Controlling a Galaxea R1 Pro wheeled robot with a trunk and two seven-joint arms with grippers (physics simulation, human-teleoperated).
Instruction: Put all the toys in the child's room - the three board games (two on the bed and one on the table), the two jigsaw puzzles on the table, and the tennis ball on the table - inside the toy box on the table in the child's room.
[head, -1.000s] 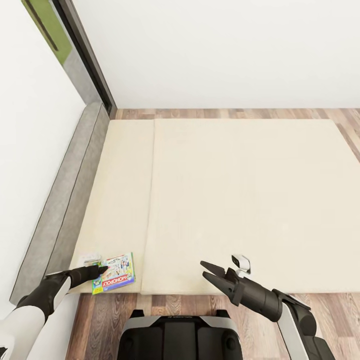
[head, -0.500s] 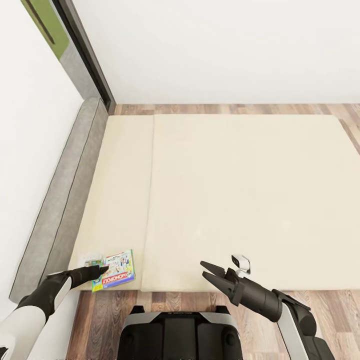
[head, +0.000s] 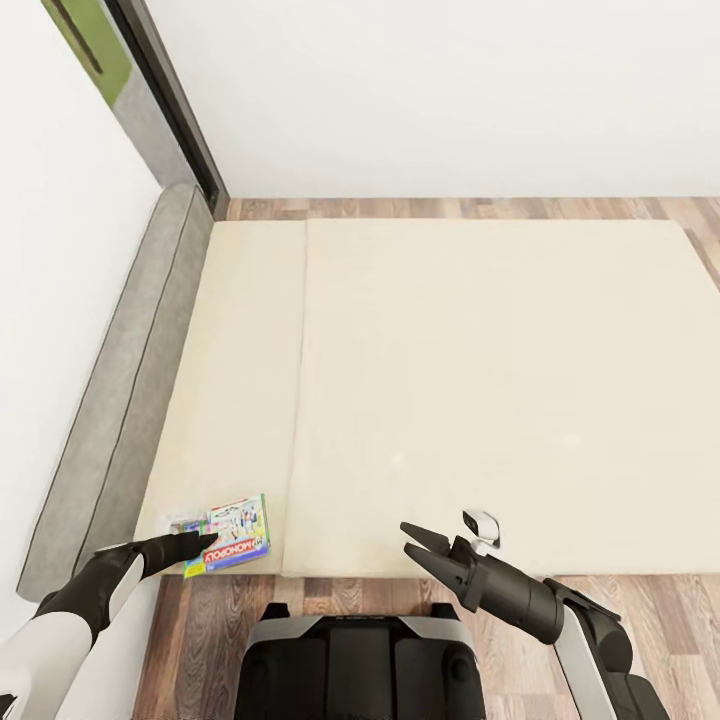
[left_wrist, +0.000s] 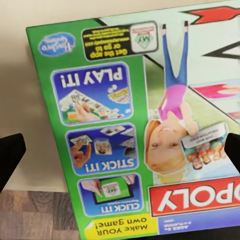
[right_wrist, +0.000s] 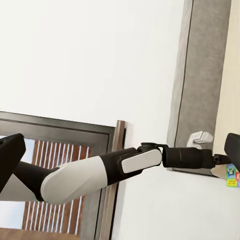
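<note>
The Monopoly box lies flat (print upside down) on the cream bed, its corner overhanging the wood-plank floor.

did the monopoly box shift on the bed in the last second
No. The Monopoly box sits at the same near corner of the bed, beside its seam; only the camera shifted.

Green Monopoly board game, flat on cream bed's near left corner
</note>
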